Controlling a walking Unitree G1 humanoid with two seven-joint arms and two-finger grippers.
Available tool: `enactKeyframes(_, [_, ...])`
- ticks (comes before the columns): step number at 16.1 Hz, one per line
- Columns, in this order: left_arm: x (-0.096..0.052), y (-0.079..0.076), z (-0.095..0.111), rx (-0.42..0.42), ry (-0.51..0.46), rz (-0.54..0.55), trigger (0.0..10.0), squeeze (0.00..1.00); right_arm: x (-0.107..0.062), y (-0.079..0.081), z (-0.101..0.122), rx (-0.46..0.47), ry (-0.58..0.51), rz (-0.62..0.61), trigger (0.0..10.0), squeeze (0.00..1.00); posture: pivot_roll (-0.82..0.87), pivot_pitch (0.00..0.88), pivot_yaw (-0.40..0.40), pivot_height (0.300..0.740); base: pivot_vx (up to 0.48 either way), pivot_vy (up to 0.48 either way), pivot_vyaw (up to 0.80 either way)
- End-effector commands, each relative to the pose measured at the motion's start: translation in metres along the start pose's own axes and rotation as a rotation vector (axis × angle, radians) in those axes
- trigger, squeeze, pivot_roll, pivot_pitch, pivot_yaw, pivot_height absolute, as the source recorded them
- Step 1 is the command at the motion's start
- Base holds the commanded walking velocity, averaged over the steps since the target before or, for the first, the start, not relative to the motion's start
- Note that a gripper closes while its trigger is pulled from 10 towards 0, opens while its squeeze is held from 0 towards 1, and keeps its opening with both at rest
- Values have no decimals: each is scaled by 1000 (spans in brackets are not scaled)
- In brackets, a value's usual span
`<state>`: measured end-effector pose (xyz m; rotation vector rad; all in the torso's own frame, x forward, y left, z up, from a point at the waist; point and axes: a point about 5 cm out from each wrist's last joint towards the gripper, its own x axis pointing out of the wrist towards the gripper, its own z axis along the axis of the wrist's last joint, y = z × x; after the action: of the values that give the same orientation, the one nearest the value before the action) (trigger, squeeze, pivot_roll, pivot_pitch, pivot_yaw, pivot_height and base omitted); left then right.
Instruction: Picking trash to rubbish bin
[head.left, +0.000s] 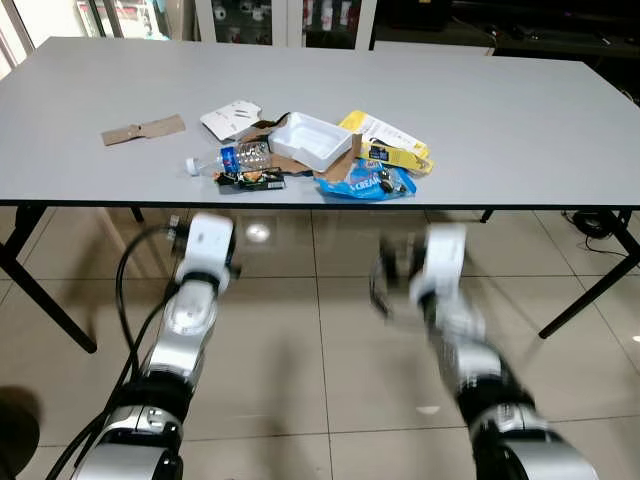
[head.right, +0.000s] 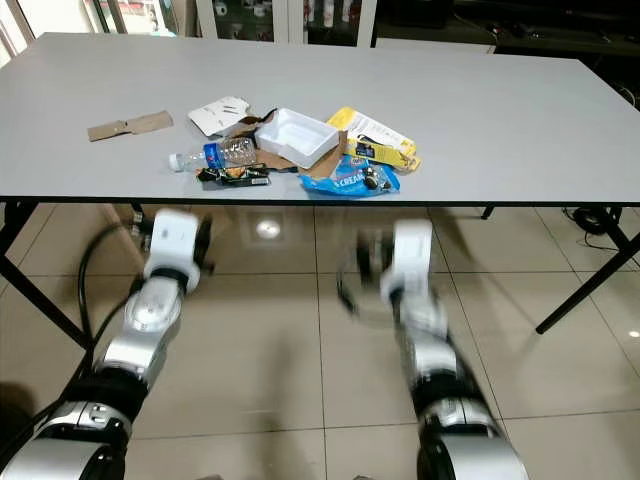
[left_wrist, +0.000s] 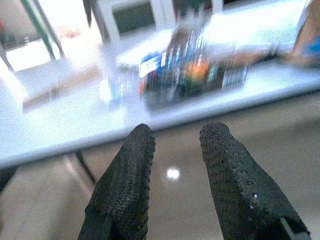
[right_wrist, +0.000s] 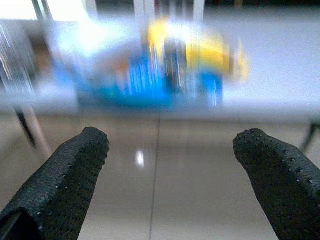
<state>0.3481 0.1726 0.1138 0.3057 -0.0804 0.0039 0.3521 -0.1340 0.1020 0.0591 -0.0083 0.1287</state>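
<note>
Clearly, step in hand: the approach; both arms are raised before the grey surface (head.left: 520, 120) and nothing has been taken yet, so the task looks barely begun.
Trash: a loose pile near the front edge of the surface, made up of a clear plastic bottle (head.left: 232, 158) lying on its side, a dark wrapper (head.left: 250, 179) just before it, a white tray (head.left: 311, 139) in the middle, a blue snack bag (head.left: 366, 183) at the edge, and a yellow packet (head.left: 392, 146) behind the bag.
Outlier: a strip of brown cardboard (head.left: 143, 130) lies apart from the pile, on the robot's left.
Left hand (left_wrist: 176, 145): fingers a little apart, nothing between them, held just in front of the edge of the surface and aimed at the bottle and wrapper.
Right hand (right_wrist: 170, 147): fingers spread wide, nothing held, pointed toward the blue bag and yellow packet; its picture is smeared.
Rubbish bin: I cannot say where it stands.
Next move, as I judge it: reach a hand forward past the edge and in over the nearest piece, the wrapper or bottle for the left, the blue bag for the right.
Care needed: the pieces overlap and are light, so a grip on one may drag its neighbours off the edge.
</note>
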Motion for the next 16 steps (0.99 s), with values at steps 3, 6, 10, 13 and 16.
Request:
enactKeyframes(3, [14, -6, 48, -6, -169, -14, 10000, 0, 9, 7, 41, 1, -155, 5, 10000, 0, -19, 5, -61, 740, 0, 0, 0])
enactKeyframes(6, [14, -18, 63, 7, -220, -53, 10000, 0, 9, 21, 57, 15, -201, 33, 10000, 0, -19, 0, -60, 740, 0, 0, 0])
enactKeyframes(10, [8, -22, 54, 21, -186, -57, 10000, 0, 5, 27, 54, 35, -181, 37, 10000, 0, -14, 0, -64, 740, 0, -159, 0])
enactKeyframes(13, [8, -17, 53, 11, -172, -34, 10000, 0, 3, 33, 53, 37, -166, 56, 10000, 0, -8, 0, -68, 740, 0, -402, 0])
enactKeyframes(16, [8, -15, 50, 16, -156, -22, 10000, 0, 2, 35, 51, 37, -154, 61, 10000, 0, -4, 0, -70, 740, 0, -403, 0])
